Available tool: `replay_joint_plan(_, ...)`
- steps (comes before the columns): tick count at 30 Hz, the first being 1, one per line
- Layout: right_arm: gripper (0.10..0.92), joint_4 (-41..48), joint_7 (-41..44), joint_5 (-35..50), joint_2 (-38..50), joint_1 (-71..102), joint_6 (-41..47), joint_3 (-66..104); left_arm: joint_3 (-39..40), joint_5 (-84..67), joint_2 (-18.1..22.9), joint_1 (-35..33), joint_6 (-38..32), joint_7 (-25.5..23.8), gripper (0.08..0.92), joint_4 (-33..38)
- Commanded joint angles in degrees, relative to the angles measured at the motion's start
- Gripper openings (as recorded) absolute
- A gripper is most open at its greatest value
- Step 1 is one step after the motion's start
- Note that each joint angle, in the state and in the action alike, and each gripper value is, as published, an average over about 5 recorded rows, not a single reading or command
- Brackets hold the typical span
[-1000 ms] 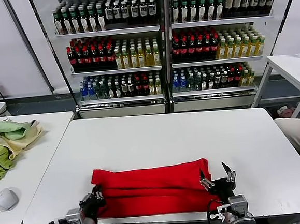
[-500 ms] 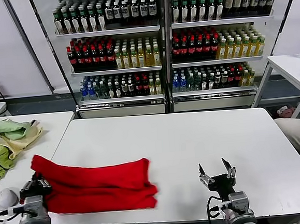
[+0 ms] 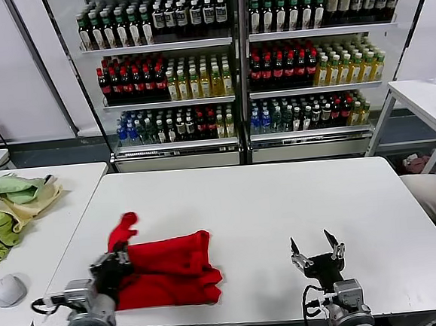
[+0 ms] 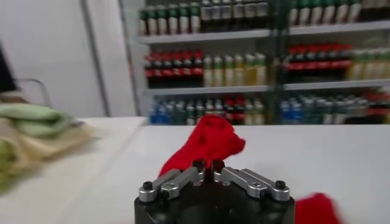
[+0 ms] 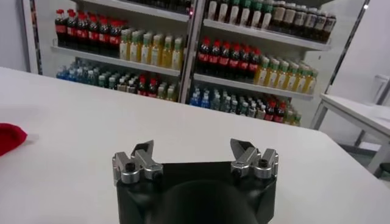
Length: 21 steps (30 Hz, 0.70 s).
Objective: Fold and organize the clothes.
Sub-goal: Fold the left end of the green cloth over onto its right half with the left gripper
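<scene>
Left gripper (image 3: pixel 119 263) at 7 o'clock near the surface (image 3: pixel 282 203) front edge, fingers (image 4: pixel 198 165) pinching a bunched corner of the red shirt (image 3: pixel 170 269), which lies crumpled front-left. Right gripper (image 3: pixel 315 250) at 5 o'clock, fingers (image 5: pixel 144 150) spread, holding nothing, well apart from the shirt. Drinks shelves (image 3: pixel 233 64) at 12 o'clock, far behind.

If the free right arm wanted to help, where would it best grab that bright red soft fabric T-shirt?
Probably the loose right edge of the bright red soft fabric T-shirt, approached from the right across the bare white table. That edge faces the open right gripper; the left gripper already pinches the raised left end.
</scene>
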State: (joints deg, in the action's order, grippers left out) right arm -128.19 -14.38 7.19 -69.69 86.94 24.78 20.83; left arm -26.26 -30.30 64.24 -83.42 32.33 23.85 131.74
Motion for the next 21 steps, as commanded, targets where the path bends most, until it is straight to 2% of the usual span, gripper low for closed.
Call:
replay_joint_plan(1,0.823,0.32,-0.01,-0.18,-0.35,-0.03,0.0,-0.17,12.47,-3.11,3.93,4.8,0.94,-0.11,0.119,-1.58)
replay_joint_plan(3,0.823,0.46,-0.01,-0.28,-0.49,-0.06,0.01,-0.27,14.65,-0.46,5.97,5.88,0.63,-0.16,0.119,-3.26)
replay_joint_plan(7,0.823,0.83,-0.1,-0.56,-0.99,-0.27,0.02,-0.71,21.83,6.38,13.51,7.71,-5.19,-1.52,0.123,-6.86)
replay_joint_plan(9,0.823,0.73,-0.15,-0.71,-1.12,-0.34,0.08,-0.95,24.18,7.2,17.07,8.96,-8.45,-2.39,0.152,-8.38)
replay_joint_plan(11,0.823,0.24,-0.13,-0.76,-0.95,-0.18,0.19,-0.97,24.37,7.4,18.38,9.8,-10.16,-3.17,0.196,-8.38)
replay_joint_plan(14,0.823,-0.31,-0.01,-0.61,-0.4,0.08,0.23,-0.55,20.04,7.25,14.72,9.18,-10.76,-3.46,0.281,-4.01)
replay_joint_plan(18,0.823,0.16,0.18,-0.48,-0.32,-0.23,0.02,-0.47,6.89,5.45,5.31,5.75,-10.61,-4.23,0.402,3.28)
replay_joint_plan(21,0.823,0.57,0.34,-0.47,-0.51,-0.56,-0.15,-0.79,-4.94,6.27,-0.79,0.76,-10.42,-6.43,0.489,1.79)
